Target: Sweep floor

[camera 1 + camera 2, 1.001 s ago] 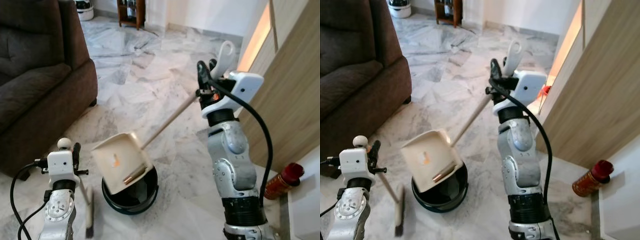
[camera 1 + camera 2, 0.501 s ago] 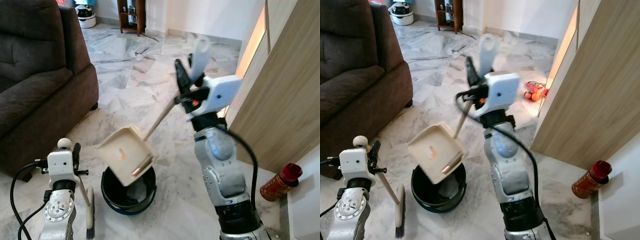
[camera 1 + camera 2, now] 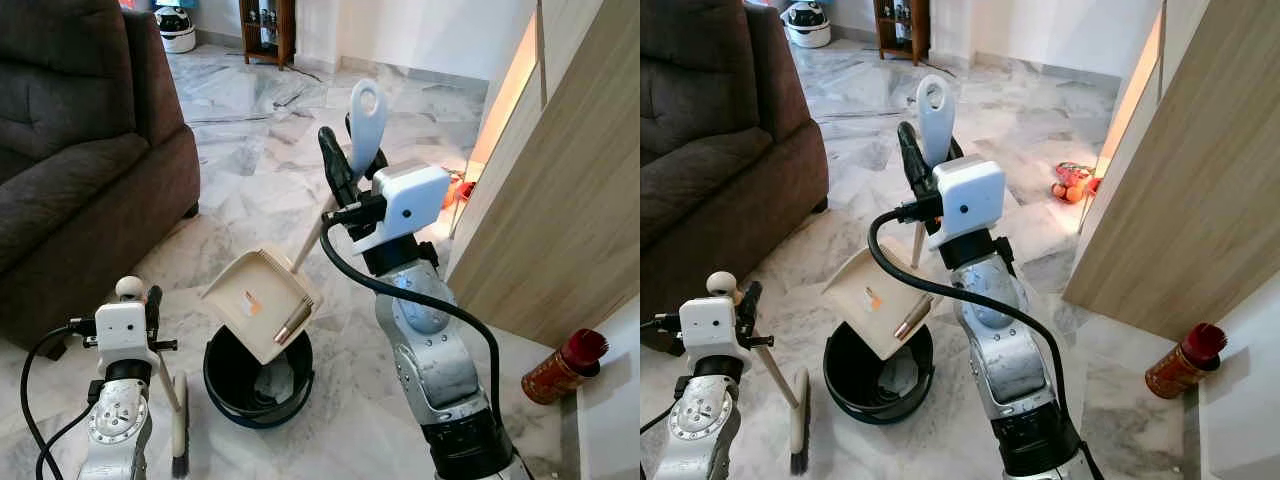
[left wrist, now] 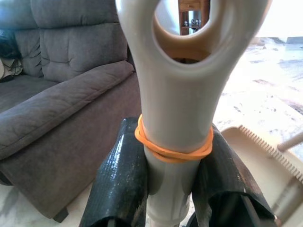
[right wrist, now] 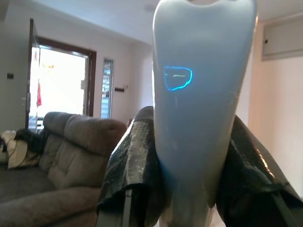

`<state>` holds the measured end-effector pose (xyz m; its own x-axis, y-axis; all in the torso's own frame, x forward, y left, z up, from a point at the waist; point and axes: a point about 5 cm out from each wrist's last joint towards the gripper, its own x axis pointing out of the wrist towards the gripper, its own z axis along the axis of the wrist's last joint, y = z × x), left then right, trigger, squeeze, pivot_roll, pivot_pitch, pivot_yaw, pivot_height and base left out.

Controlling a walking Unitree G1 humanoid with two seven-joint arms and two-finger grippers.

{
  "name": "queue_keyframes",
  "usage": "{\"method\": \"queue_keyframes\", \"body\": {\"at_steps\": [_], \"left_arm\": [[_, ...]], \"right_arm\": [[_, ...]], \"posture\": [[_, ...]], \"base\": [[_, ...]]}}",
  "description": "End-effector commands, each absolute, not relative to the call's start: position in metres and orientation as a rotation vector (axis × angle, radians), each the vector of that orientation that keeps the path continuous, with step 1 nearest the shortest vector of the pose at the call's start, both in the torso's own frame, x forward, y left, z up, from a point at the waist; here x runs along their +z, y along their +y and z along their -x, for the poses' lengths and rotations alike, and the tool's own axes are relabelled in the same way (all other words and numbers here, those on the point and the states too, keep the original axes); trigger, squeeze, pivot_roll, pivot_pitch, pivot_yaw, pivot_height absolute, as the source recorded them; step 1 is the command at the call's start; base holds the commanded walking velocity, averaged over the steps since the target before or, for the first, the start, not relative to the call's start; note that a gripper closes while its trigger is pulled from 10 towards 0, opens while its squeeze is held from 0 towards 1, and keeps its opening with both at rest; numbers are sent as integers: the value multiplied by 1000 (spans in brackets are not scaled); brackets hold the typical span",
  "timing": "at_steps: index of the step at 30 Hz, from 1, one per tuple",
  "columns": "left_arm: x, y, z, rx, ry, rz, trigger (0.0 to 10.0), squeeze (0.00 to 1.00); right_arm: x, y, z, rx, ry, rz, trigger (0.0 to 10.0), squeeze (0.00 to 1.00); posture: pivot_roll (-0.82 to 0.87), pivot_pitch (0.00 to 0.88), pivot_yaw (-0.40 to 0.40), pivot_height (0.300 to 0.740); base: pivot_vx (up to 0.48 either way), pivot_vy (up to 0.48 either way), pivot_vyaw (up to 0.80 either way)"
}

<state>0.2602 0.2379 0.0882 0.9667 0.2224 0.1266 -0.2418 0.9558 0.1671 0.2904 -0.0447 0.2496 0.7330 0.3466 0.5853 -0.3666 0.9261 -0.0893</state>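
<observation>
Two tools are at work, each clamped on a long handle. The right tool [image 3: 345,165] grips the dustpan handle [image 3: 362,115] near its looped top, fingers closed tight on both sides of it. The cream dustpan [image 3: 262,303] hangs tilted over the black bin [image 3: 255,380], its lip just above the rim, with a brown scrap and an orange fleck lying on its tray. The left tool [image 4: 175,175] pinches the broom handle [image 4: 177,94] just below an orange rubber band [image 4: 173,149]; the broom head [image 3: 180,440] rests on the marble floor [image 3: 250,140] beside the bin. Both pieces look like light, rigid plastic, smooth enough to twist in a grip. Held so high, the pan probably swings easily; a lower hold would likely steady the pour.
</observation>
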Motion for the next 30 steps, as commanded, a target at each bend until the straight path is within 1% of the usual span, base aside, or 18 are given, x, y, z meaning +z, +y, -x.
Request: {"method": "queue_keyframes", "body": {"at_steps": [1, 6, 11, 20, 23, 30], "left_arm": [[98, 237, -263, 227, -160, -188, 10000, 0], [99, 237, -264, 227, -163, -188, 10000, 0], [99, 237, -265, 230, -166, -187, 10000, 0], [99, 237, -265, 231, -166, -184, 10000, 0], [99, 237, -265, 232, -167, -185, 10000, 0], [99, 238, -265, 233, -167, -186, 10000, 0]], "right_arm": [[278, -44, -275, 378, -802, -80, 10000, 0], [281, -39, -270, 389, -822, -88, 10000, 0], [285, -31, -262, 438, -875, -53, 10000, 0], [285, -29, -260, 455, -887, -41, 10000, 0], [284, -28, -259, 471, -892, -4, 10000, 0], [278, -16, -255, 571, -891, 86, 10000, 0]], "posture": [[150, 72, -5, 740], [151, 69, -6, 740], [151, 70, -6, 740], [150, 77, -8, 740], [151, 81, -8, 740], [150, 85, -6, 740]], "base": [[0, 0, 0], [0, 0, 0], [0, 0, 0], [0, 0, 0], [0, 0, 0], [0, 0, 0]]}}
